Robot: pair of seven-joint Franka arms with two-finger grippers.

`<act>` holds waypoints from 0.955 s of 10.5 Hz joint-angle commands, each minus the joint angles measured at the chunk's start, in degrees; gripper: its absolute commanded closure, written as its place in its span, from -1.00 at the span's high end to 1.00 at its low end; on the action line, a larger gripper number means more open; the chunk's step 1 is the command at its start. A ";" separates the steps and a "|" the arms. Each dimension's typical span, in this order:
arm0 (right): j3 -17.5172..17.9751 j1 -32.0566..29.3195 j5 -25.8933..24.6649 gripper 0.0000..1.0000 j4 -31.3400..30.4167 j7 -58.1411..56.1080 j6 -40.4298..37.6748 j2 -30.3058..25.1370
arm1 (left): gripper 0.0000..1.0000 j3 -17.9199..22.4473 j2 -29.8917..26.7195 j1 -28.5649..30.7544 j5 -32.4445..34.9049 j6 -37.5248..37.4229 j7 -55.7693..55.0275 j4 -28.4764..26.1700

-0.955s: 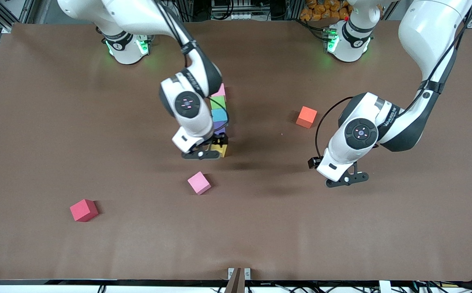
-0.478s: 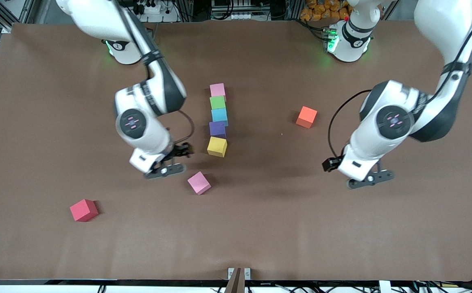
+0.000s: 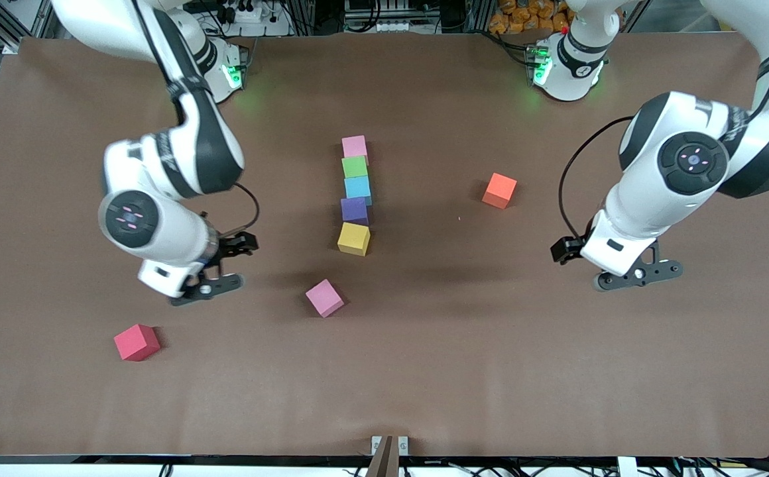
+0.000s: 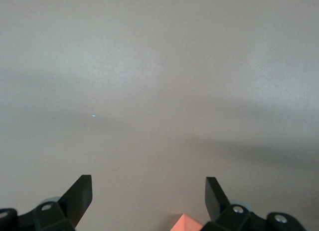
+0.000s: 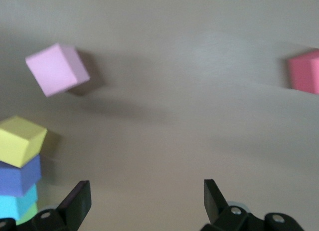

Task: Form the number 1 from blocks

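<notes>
Right claw [image 3: 215, 268] has withdrawn from yellow block [image 3: 354, 238], red cube [image 3: 499, 190] nearby.

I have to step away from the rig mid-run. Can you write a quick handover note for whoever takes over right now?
Right gripper: open, empty, above the table between the red cube and the loose pink block.
Left gripper: open, empty, over bare table at the left arm's end.
Done: a column of five touching blocks at mid-table, from farthest to nearest the front camera: pink block, green block, light blue block, purple block, yellow block, which sits slightly skewed.
Left: the loose pink block, probably the flag of the 1. The orange cube is apart.
</notes>
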 commanded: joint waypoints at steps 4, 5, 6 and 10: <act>1.23 -13.41 -2.00 1.00 1.61 7.30 -5.96 -12.35 | 1.00 14.35 -8.46 -8.95 -9.43 -9.43 15.64 3.17; 1.93 -15.34 -2.53 1.00 1.54 7.30 -6.33 -14.10 | 1.00 19.56 -10.49 -12.14 -12.95 -10.39 16.98 2.91; 3.50 -18.06 -2.62 1.00 1.19 6.78 -6.42 -15.77 | 1.00 24.66 -12.42 -16.43 -13.94 -12.31 18.38 2.91; 6.07 -21.07 -7.63 1.00 -6.17 4.40 -6.52 -22.97 | 1.00 31.92 -16.39 -21.31 -16.59 -14.88 22.60 3.52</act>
